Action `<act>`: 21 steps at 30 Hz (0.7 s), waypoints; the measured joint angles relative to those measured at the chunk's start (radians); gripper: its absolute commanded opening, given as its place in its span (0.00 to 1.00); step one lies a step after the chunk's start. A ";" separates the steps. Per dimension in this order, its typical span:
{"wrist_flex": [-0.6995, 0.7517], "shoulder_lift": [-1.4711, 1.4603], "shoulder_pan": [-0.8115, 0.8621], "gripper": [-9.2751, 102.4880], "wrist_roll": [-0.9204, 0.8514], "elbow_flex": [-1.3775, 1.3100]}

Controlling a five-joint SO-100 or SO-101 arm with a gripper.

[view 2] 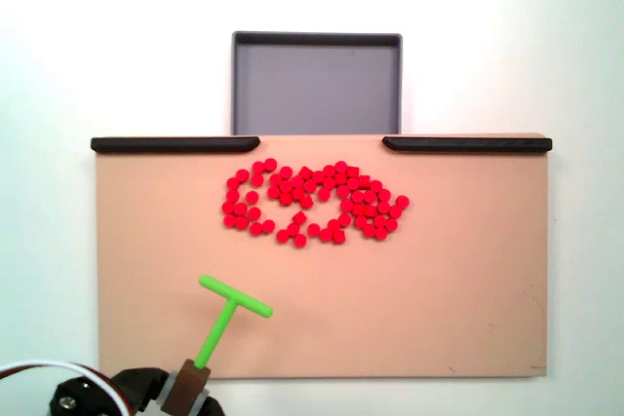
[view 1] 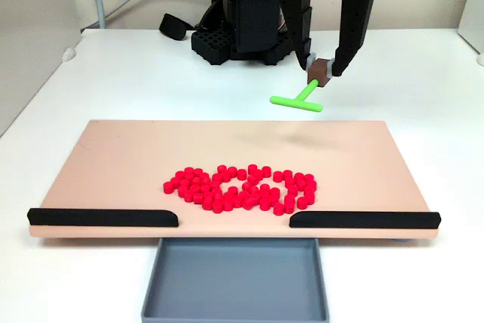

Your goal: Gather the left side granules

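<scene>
1. Granules (view 1: pixel 240 188), dozens of tiny bright red cylindrical plastic beads, lie bunched in a loose oval on the flat beige rectangular board (view 1: pixel 113 156), toward its edge with the strips and about midway between its left and right ends; in a fixed view they sit just behind the gap between the strips, and in the other fixed view (view 2: pixel 310 204) just below it.
2. Two black strips (view 1: pixel 102 217) run along that board edge, left and right, leaving an opening in the middle.
3. A shallow grey rectangular tray (view 1: pixel 234 315) sits on the white tabletop (view 1: pixel 423 73) against the board at that opening.
4. The black gripper (view 1: pixel 321 72) is closed on a brown block that carries the bright green T-shaped plastic pusher (view 1: pixel 299 99).
5. The pusher's crossbar (view 2: pixel 235 295) hangs over the bare part of the board, well apart from the granules; I cannot tell whether it touches the board.
</scene>
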 measured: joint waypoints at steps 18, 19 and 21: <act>0.000 -0.017 -0.034 0.08 0.061 0.000; 0.000 -0.017 -0.034 0.08 0.063 0.000; 0.000 -0.028 -0.034 0.08 0.063 0.000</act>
